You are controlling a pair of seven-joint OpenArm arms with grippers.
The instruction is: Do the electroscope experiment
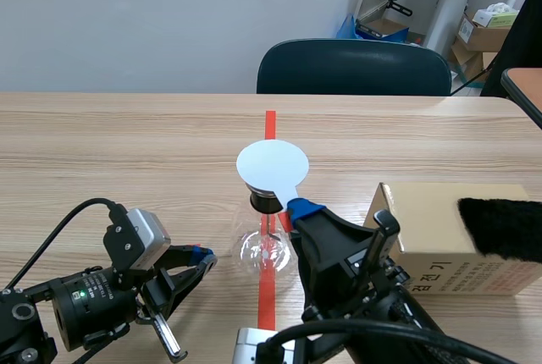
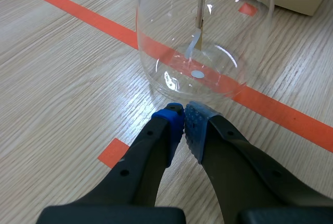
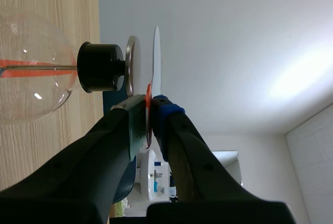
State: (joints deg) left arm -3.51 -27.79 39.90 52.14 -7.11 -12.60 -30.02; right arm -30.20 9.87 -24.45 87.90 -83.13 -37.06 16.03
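Observation:
The electroscope is a clear glass flask (image 1: 266,250) with a black stopper (image 1: 264,201), standing on the orange-red tape line. My right gripper (image 1: 301,208) is shut on the handle of a white round paddle (image 1: 272,165) and holds it flat over the flask's top. In the right wrist view the paddle (image 3: 156,57) hangs a small gap away from the electroscope's metal plate (image 3: 131,66), with my right gripper (image 3: 149,117) shut on its stem. My left gripper (image 2: 183,122) is shut on nothing, its tips just short of the flask (image 2: 203,47). Thin leaves (image 2: 198,31) hang inside.
A cardboard box (image 1: 432,237) stands at the right with a black furry cloth (image 1: 504,227) draped on it. A dark chair (image 1: 354,68) sits behind the table's far edge. Bare wood lies to the left of the flask.

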